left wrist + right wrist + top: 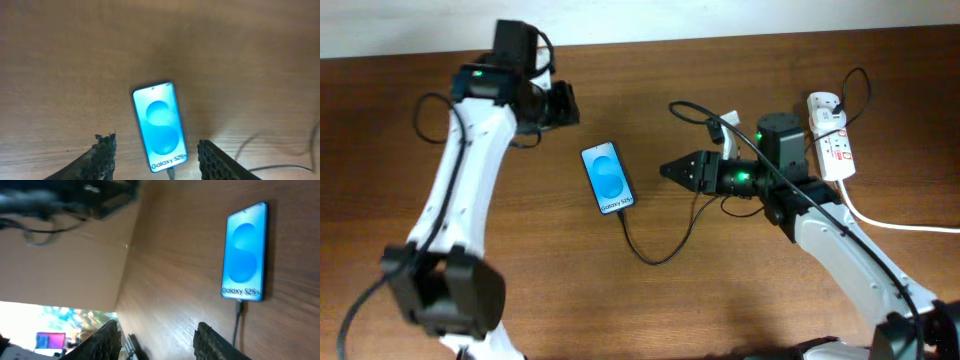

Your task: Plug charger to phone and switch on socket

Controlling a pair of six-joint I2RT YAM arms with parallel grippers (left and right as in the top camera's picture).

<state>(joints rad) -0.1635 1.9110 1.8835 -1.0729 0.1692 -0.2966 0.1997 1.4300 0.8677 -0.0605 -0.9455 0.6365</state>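
The phone (608, 178) lies face up mid-table with its blue screen lit, also seen in the left wrist view (160, 125) and the right wrist view (244, 252). The charger (658, 257), a thin black cable, meets the phone's near short edge (239, 309) and loops back toward the right arm. The socket (832, 135), a white strip, lies at the far right. My left gripper (570, 103) hovers open behind and left of the phone, its fingers (105, 152) holding nothing. My right gripper (667, 170) points at the phone from the right, open and empty (157, 335).
The socket's thick white cord (895, 223) runs off the right edge. A thin black cable (855, 85) loops above the strip. The table's back edge meets a pale wall (720, 15). The right arm's body (780, 150) sits between phone and socket.
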